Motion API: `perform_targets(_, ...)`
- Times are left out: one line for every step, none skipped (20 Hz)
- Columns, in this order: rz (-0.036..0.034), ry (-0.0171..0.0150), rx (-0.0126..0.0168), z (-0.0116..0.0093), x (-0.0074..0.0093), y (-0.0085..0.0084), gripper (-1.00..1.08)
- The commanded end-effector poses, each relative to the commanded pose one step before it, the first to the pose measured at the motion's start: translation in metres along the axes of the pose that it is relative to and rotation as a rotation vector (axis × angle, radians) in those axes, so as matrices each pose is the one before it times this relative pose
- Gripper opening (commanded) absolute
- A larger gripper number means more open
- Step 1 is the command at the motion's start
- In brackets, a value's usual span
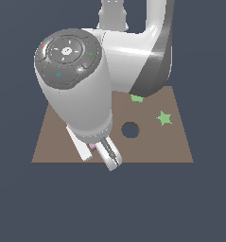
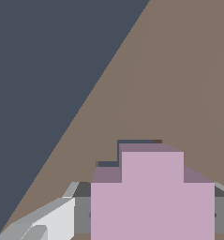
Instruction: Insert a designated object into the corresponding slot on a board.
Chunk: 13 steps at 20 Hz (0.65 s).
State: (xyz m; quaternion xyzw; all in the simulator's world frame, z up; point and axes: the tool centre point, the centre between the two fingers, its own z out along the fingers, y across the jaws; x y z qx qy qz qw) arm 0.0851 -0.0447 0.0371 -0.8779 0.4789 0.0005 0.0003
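One arm (image 1: 86, 80), large, white and grey, filling the middle of the exterior view and leaning down over the board. One board (image 1: 157, 146), flat, brown, rectangular, lying on dark blue-grey ground. One smooth round hole (image 1: 130, 129) cut in it near its middle, dark and with nothing inside. Slot with the jagged outline mostly hidden; only a thin dark stepped edge (image 2: 137, 141) visible in the wrist view, just beyond the pink piece. One gripper (image 1: 99, 152) at the board's near edge, toward the exterior view's left, clamped on the pink piece (image 2: 152, 197) with grey finger pads (image 2: 81, 213) against its two sides. Pink piece pale, with a stepped outline, held low over the board; cannot tell if touching it. One green star (image 1: 164, 118) lying flat on the board, toward the exterior view's right of the round hole, apart from it. One more green bit (image 1: 136, 98) near the far edge, partly hidden behind the arm, shape not clear
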Motion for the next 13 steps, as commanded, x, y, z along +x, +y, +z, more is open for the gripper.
perform_targets(0.00262,-0.00038,-0.0003,0.00504,0.0004,-0.00007,-1.0)
perform_targets(0.00069,-0.00003,0.00007,0.00119,0.00013,-0.00005,-1.0)
perform_targets(0.0,0.0,0.0,0.00041,-0.00009,-0.00011,-1.0)
perform_targets(0.0,0.0,0.0,0.0,0.0,0.0,1.0)
perform_targets(0.0,0.0,0.0,0.0,0.0,0.0,1.0)
perform_targets(0.0,0.0,0.0,0.0,0.0,0.0,1.0)
perform_targets(0.0,0.0,0.0,0.0,0.0,0.0,1.0)
perform_targets(0.0,0.0,0.0,0.0,0.0,0.0,1.0)
perform_targets(0.0,0.0,0.0,0.0,0.0,0.0,1.0)
perform_targets(0.0,0.0,0.0,0.0,0.0,0.0,1.0)
perform_targets(0.0,0.0,0.0,0.0,0.0,0.0,1.0)
perform_targets(0.0,0.0,0.0,0.0,0.0,0.0,1.0)
perform_targets(0.0,0.0,0.0,0.0,0.0,0.0,1.0)
